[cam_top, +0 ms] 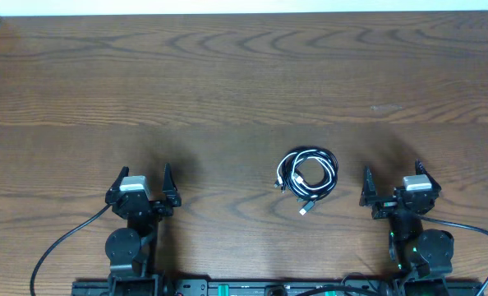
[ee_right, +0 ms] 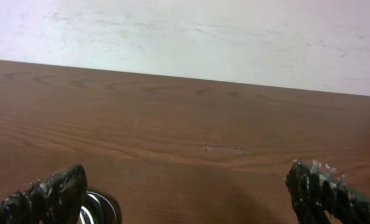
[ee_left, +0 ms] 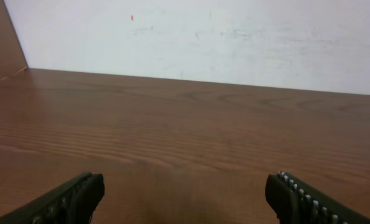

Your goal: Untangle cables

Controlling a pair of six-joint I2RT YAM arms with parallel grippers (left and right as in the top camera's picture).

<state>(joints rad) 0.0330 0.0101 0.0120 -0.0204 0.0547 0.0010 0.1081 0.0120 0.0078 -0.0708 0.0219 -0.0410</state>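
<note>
Task looks unstarted: cables [cam_top: 307, 174] lie in one tangled coil just below centre of the overhead frame, untouched, with left gripper [cam_top: 143, 173] and right gripper [cam_top: 392, 170] wide open and empty, either side near bottom edge.

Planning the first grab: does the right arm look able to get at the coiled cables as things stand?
Probably yes. The cables lie on the table just inward of the right gripper, whose jaws stand open, with nothing between them.
</note>
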